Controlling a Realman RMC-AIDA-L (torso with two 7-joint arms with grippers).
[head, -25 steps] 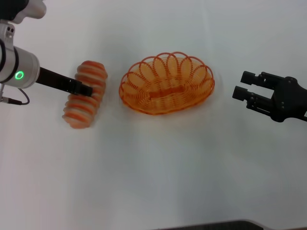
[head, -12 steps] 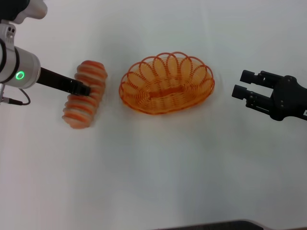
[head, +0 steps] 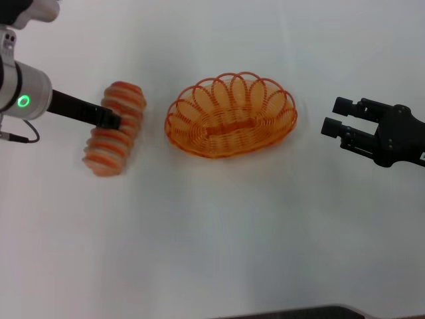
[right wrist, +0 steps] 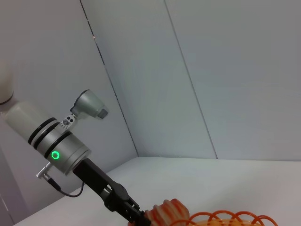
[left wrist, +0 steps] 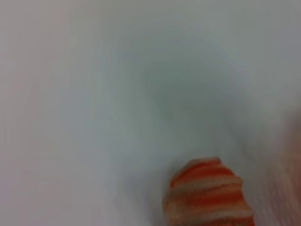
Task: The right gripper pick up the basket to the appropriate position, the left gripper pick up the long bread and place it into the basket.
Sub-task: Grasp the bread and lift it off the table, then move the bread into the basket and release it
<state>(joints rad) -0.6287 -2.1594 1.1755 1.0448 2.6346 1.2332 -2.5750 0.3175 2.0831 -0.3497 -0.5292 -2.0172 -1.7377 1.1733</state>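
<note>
Jaws first: we see the left gripper point(head: 111, 120) clamped across the middle of the long bread point(head: 114, 128), its fingers closed on the loaf's ribbed body, while the right gripper point(head: 339, 123) hangs with its two short fingers apart and nothing between them.

The long bread sits on the left of the head view, tilted so that one rounded end points up and to the right and the other down and to the left. Its orange and cream stripes run crosswise along its length. We cannot tell from the head view whether it rests on the table point(head: 219, 232) or is raised just above it. In the left wrist view only one striped end of the loaf point(left wrist: 209, 197) shows, against a blurred pale surface. In the right wrist view, a bit of the loaf point(right wrist: 167, 212) appears at the tip of the left gripper point(right wrist: 136, 217), whose black body runs back to a silver-white arm segment point(right wrist: 56, 148) bearing a green ring light.

Just to the right of the bread, apart from it, the basket point(head: 231, 114) stands upright on the white table near the middle of the head view, its scalloped wire loops ringing an empty spiral base. A few of its orange loops point(right wrist: 230, 219) also show in the right wrist view.

Beyond the basket, the right gripper is well apart from it on the right side, its open fingers pointing toward the basket.
</note>
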